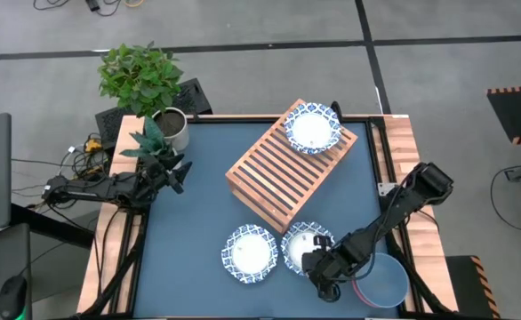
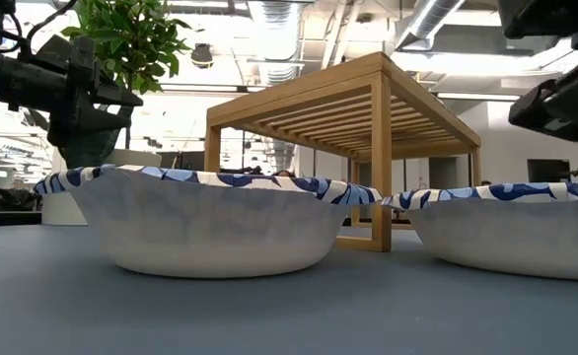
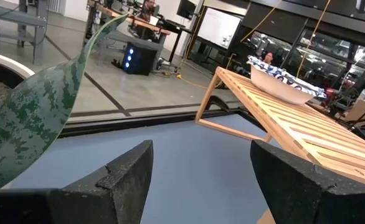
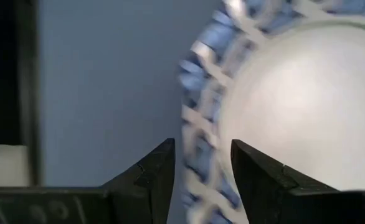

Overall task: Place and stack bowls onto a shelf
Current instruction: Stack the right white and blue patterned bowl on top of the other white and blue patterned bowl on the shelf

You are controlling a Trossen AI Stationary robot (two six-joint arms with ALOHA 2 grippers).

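Note:
The wooden slatted shelf (image 1: 278,169) (image 2: 368,99) (image 3: 307,124) stands slantwise mid-table, with one blue-and-white patterned bowl (image 1: 312,130) (image 3: 282,81) on its far right end. Two more patterned bowls rest by their bases on the table near the near edge, the left one (image 1: 250,253) (image 2: 210,222) and the right one (image 1: 303,240) (image 2: 506,227) (image 4: 294,112). A plain blue bowl (image 1: 383,280) sits at the near right corner. My right gripper (image 1: 318,267) (image 4: 202,180) hovers open over the right bowl's near rim, its fingers standing either side of the rim above it. My left gripper (image 1: 176,173) (image 3: 201,180) waits open at the left edge. Green bowls are out of view.
A leafy potted plant (image 1: 140,76) and a white pot (image 1: 173,129) with a mottled leaf (image 3: 39,118) stand at the far left corner, close beside my left gripper. Blue tabletop shows between the left arm and the shelf (image 1: 189,222). Wooden table edges (image 1: 403,151) run along both sides.

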